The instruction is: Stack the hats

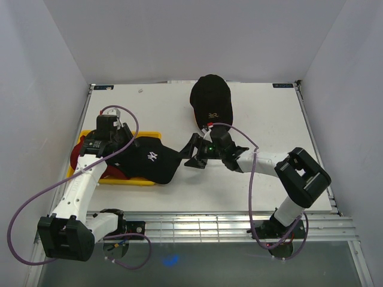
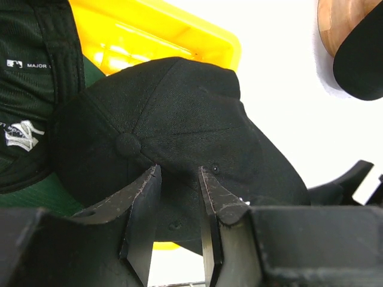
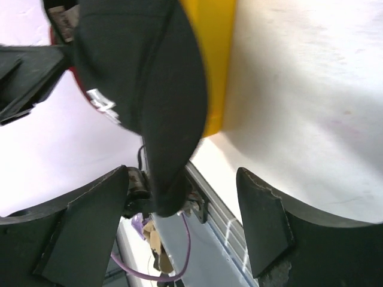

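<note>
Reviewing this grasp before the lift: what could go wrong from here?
1. The left gripper pinches only a fold of crown fabric on the white-emblem black cap; with the right gripper open, the cap may slip or sag.
2. The cap's brim sits between the open right fingers, so pulling back could snag it.
</note>
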`<state>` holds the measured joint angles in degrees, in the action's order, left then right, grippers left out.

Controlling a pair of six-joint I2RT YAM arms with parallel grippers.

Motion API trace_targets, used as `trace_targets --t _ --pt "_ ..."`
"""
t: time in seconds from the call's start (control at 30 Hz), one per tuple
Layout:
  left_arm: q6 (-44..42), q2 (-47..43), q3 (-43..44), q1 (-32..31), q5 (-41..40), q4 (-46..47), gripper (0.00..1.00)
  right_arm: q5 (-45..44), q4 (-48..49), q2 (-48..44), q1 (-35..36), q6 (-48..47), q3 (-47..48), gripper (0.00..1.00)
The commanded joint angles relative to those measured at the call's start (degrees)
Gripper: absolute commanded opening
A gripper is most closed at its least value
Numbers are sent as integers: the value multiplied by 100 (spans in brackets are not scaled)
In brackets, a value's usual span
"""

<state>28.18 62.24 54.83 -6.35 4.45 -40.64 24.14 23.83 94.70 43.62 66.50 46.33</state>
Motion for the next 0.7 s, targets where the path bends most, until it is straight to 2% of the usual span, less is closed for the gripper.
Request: trace_targets --t 0.0,0.17,0.3,0.5,0.67 --pt "29 -115 -7 -42 -67 109 42 -532 218 -460 374 222 -61 78" --pt "29 -98 19 -59 -58 127 42 -990 605 -426 701 758 -273 75" --pt "-23 -80 45 -68 -76 118 42 -1017 893 -110 990 943 -159 73" --pt "-85 -54 72 -68 -84 118 42 -1113 1141 190 1123 1137 -89 52" --pt "-147 -19 133 -68 -120 101 42 -1140 1062 163 1114 1155 7 29"
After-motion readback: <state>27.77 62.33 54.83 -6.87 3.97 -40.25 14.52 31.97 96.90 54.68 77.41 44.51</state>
